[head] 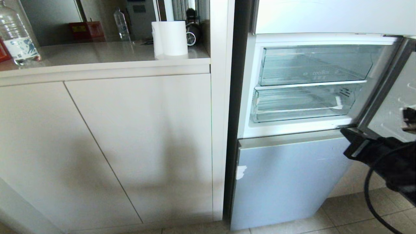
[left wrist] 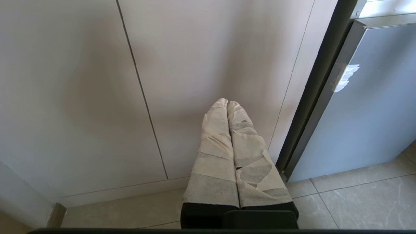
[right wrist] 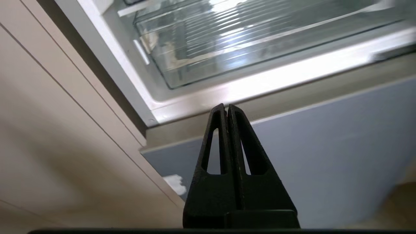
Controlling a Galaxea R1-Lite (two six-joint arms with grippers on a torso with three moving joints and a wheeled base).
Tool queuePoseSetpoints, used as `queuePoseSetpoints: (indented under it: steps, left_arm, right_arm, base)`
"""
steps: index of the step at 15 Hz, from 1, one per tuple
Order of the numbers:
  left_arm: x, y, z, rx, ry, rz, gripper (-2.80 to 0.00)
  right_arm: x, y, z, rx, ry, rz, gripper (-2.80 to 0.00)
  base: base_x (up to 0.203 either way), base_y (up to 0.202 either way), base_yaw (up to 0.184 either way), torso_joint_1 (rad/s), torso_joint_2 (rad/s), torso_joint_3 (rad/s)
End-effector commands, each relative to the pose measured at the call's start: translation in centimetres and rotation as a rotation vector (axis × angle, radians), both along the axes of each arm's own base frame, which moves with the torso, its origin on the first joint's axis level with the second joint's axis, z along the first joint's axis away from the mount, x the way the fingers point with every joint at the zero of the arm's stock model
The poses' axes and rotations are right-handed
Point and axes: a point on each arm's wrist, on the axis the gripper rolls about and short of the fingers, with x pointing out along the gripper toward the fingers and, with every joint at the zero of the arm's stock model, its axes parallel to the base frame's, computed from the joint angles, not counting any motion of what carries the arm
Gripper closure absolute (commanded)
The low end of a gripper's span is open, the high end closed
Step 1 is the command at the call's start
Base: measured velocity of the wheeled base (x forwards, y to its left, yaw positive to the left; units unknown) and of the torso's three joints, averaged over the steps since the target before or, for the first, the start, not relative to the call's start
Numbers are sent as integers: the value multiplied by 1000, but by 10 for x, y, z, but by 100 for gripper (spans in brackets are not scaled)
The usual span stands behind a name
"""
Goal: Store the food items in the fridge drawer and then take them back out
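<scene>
The fridge drawer (head: 302, 104) is the lower clear one with a ribbed floor, pushed in at the bottom of the open fridge compartment. It looks empty, and its ribbed floor (right wrist: 227, 35) also shows in the right wrist view. The food items are out of view. My right gripper (head: 346, 133) reaches in from the lower right, just below the compartment's right corner. Its black fingers (right wrist: 226, 105) are shut with nothing between them and point at the white sill under the drawer. My left gripper (left wrist: 228, 102), wrapped in tape, is shut and empty, low before the cabinet doors.
A clear lettered drawer (head: 312, 65) sits above the ribbed one. The fridge door (head: 395, 94) stands open at the right, just above my right arm. Below is the closed blue-grey lower door (head: 292, 175). To the left are cabinet doors (head: 130, 139) and a counter with a paper roll (head: 170, 39) and a bottle (head: 18, 35).
</scene>
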Motion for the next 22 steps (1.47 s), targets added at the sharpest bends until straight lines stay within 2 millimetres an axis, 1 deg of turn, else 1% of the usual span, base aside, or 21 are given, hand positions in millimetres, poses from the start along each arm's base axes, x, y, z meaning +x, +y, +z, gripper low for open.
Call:
queuePoseSetpoints:
  steps: [1,3,5,8,10,13,15,18,19,20,21,22]
  left_arm:
    - [0,0,0,0,0,0,0]
    - [0,0,0,2,0,1,0]
    - [0,0,0,0,1,1,0]
    - [0,0,0,0,0,1,0]
    - [0,0,0,0,0,1,0]
    - [0,0,0,0,0,1,0]
    - [0,0,0,0,0,1,0]
    - [0,0,0,0,0,1,0]
    - [0,0,0,1,0,0,0]
    - [0,0,0,0,0,1,0]
    - [0,0,0,1,0,1,0]
    - [0,0,0,1,0,1,0]
  right_arm:
    - [-52,-16,11,17,-115,-31,0]
    - [-74,-22,9,19,-147,-50,0]
    - [-90,-26,4,19,-146,-68,0]
    - [-114,-30,-9,11,-100,-72,0]
    - [-128,-32,-20,-3,-38,-75,0]
    - [-157,-36,-31,-25,14,-68,0]
    - [-173,-38,-41,-79,59,-42,0]
    - [-196,-41,-55,-241,28,-35,0]
    - [-200,-42,-65,-298,50,-43,0]
    - [-200,-42,-81,-332,107,-55,0]
    - [-200,-42,-86,-340,140,-76,0]
    - [-200,-42,-86,-339,151,-98,0]
  base:
    - [0,0,0,0,0,0]
    - [0,0,0,0,0,0]
    - [0,0,0,0,0,0]
    - [0,0,0,0,0,0]
    - [0,0,0,0,0,0]
    - [0,0,0,0,0,0]
    - [0,0,0,0,0,0]
    - [0,0,0,0,0,0]
    - [0,0,0,0,0,0]
    - [0,0,0,0,0,0]
    - [0,0,0,0,0,0]
    - [0,0,0,0,0,0]
